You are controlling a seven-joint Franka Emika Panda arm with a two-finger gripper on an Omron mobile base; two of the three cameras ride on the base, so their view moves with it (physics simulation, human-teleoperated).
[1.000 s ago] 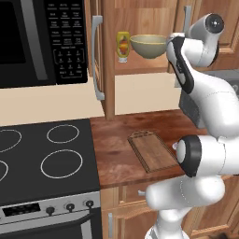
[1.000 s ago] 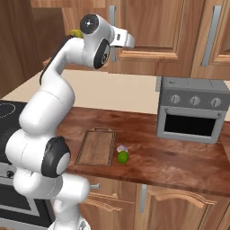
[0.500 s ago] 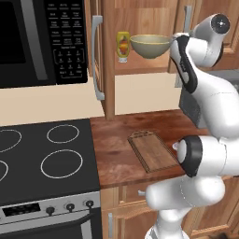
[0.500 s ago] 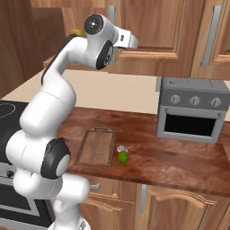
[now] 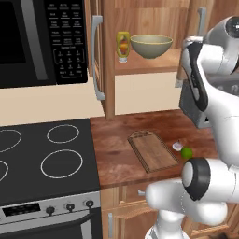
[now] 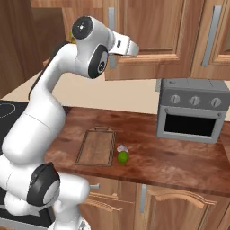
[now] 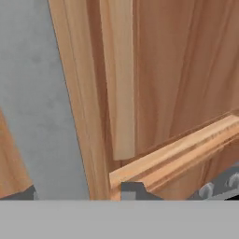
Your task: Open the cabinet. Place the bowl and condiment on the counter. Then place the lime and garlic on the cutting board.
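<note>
- Swung a little further toward the toaster-oven side since a second ago, the hand edging along the front of the cabinet (image 6: 152, 31); nothing else displaced on shelf or worktop.
- Gripper (image 7: 77, 192) pressed up close to a vertical wooden door edge (image 7: 84, 116), with the shelf lip (image 7: 177, 154) just beyond and to one side.
- Two dark tips (image 7: 133, 189) standing partly apart either side of that edge; cannot tell whether clamped on the wood or merely straddling it.
- Left door already swung wide, its silver handle (image 5: 96, 56) seen edge-on; opening step judged mostly done, perhaps the second door in hand.
- Bowl (image 5: 151, 45) on the shelf, level with the gripper and near it on the stove side; condiment (image 5: 123, 45) just beyond the bowl, further from the gripper.
- Neither yet brought down to the counter (image 5: 116, 149).
- Cutting board (image 5: 153, 150) well below the gripper, bare.
- Lime (image 5: 186, 152) and garlic (image 5: 177, 146) also well below, touching or nearly so, just off the board's edge; both yet to be placed on it.
</note>
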